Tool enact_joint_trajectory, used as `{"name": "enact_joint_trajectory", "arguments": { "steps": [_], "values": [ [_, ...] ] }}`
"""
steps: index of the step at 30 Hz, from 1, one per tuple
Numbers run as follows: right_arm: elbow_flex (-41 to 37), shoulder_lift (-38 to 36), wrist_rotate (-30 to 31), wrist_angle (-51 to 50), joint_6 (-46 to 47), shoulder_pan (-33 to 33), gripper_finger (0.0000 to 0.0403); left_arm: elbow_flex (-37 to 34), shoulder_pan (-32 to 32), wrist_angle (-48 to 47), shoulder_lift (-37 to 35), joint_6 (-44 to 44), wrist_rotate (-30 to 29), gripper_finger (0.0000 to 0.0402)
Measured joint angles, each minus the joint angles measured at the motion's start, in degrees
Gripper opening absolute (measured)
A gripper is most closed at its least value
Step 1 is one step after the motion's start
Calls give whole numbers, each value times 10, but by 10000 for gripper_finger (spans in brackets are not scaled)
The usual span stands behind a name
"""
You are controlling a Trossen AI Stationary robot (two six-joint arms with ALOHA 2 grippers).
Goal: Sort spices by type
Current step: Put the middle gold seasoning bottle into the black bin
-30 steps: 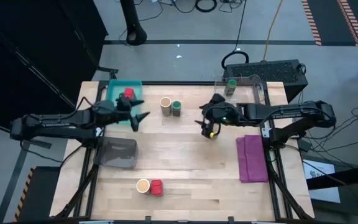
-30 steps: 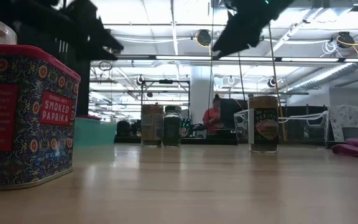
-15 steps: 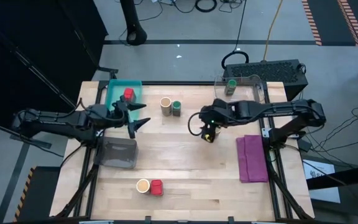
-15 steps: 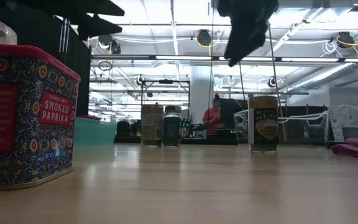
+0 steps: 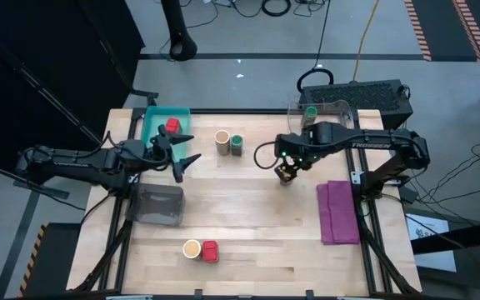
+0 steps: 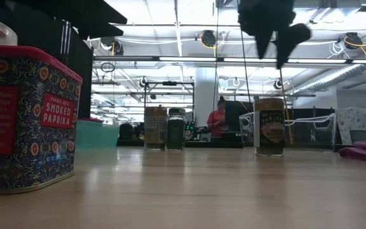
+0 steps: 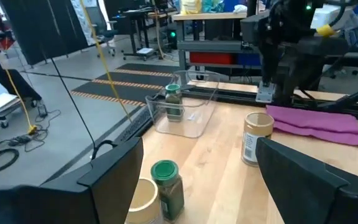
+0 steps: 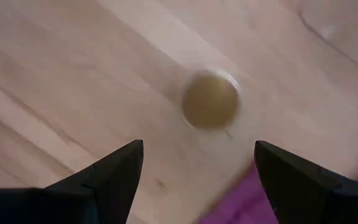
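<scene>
A tan spice jar [image 8: 211,99] [image 6: 269,126] stands upright on the table. My right gripper [image 5: 286,172] [image 8: 197,149] hangs open above it, pointing down. My left gripper [image 5: 192,148] [image 7: 197,158] is open and level near the teal tray [image 5: 155,117], which holds a red jar [image 5: 172,126]. Beyond its fingers stand a tan jar [image 5: 222,142] and a green-lidded jar [image 5: 237,145] side by side. Another green-lidded jar [image 5: 310,112] stands in a clear container [image 5: 340,112]. A tan jar [image 5: 192,248] and a red tin [image 5: 210,251] [image 6: 24,114] stand near the front edge.
A grey bin [image 5: 158,204] sits at the left, below my left arm. A folded purple cloth [image 5: 338,212] lies at the right edge. Bare wood lies across the table's middle and front right.
My right gripper has tipped from a slant to pointing straight down, rolled, and shifted slightly toward the table's right, ending over the tan jar. My left gripper has risen a little and swung slightly. Both stay open.
</scene>
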Motion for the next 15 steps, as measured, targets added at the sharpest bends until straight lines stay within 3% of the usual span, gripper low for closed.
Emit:
{"name": "enact_joint_trajectory", "arguments": {
  "steps": [6, 15],
  "values": [
    [-3, 0, -5, -54, 47, -6, 293, 0, 0, 35, 0, 47, -10, 317],
    [-3, 1, -11, 0, 40, -45, 293, 0, 0, 108, 0, 92, -9, 317]
  ]
}}
